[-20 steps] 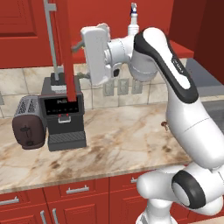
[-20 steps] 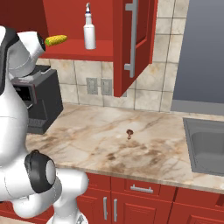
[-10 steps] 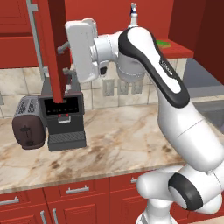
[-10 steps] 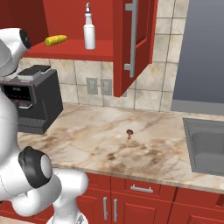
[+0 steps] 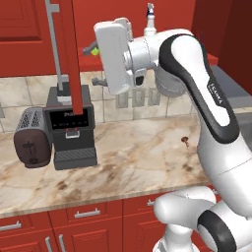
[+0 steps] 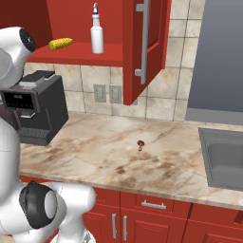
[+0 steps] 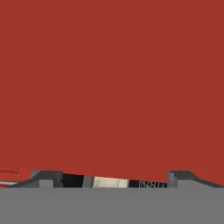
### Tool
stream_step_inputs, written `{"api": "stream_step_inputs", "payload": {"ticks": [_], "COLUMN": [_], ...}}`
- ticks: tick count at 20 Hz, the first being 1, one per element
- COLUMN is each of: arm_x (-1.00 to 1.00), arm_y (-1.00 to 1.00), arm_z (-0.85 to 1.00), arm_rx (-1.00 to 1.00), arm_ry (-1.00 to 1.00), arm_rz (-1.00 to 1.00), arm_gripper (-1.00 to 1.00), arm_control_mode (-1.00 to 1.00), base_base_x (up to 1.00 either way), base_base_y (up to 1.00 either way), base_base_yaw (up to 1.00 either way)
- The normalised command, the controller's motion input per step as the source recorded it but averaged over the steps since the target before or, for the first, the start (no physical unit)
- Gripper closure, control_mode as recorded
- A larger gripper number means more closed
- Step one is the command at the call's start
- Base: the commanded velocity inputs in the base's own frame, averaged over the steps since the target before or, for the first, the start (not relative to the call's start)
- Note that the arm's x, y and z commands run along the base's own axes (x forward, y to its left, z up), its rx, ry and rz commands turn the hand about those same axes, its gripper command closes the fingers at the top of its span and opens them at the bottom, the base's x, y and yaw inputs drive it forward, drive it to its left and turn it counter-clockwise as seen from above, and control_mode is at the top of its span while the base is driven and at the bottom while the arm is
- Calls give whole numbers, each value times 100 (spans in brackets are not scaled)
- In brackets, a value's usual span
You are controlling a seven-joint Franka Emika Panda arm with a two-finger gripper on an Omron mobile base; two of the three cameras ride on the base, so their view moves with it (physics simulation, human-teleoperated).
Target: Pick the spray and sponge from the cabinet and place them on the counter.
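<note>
The spray (image 6: 97, 31), a white bottle with a blue-white nozzle, stands upright on the red shelf of the open cabinet (image 6: 85, 53); its top shows above my arm (image 5: 149, 18). The sponge is out of view. My white hand (image 5: 114, 56) hangs at shelf height, just right of the cabinet's open left door (image 5: 73, 59) and left of the spray. The hand view faces a flat red surface at close range. My gripper (image 7: 113, 178) is open, its fingertips (image 7: 46, 177) far apart with nothing between them. The marbled counter (image 6: 118, 152) lies below.
A yellow-green corn cob (image 6: 60, 43) lies on the shelf left of the spray. A black coffee machine (image 5: 71, 129) and a dark toaster (image 5: 32, 139) stand at the counter's left. The open right door (image 6: 142, 47) juts out. A sink (image 6: 227, 156) is at right; a small brown thing (image 6: 140, 144) sits mid-counter.
My hand swung left toward the left door, then came back right a little, and the elbow sank. The spray and the corn cob have stayed in place.
</note>
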Motion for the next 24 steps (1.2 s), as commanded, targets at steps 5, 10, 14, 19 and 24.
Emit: {"api": "stream_step_inputs", "payload": {"ticks": [5, 10, 14, 19, 24], "arm_x": [-100, -74, -60, -47, -35], "arm_y": [-52, -70, -80, -74, -48], "arm_z": [0, -11, -15, -2, 0], "arm_rx": [-9, -15, -23, -32, -44], "arm_ry": [-5, -3, -6, -6, -12], "arm_rz": [-10, -12, -14, -12, -4], "arm_gripper": [-100, -100, -100, -100, -100], "arm_control_mode": [-100, -100, -100, -100, -100], "base_base_x": [0, 0, 0, 0, 0], "base_base_y": [0, 0, 0, 0, 0], "base_base_yaw": [0, 0, 0, 0, 0]}}
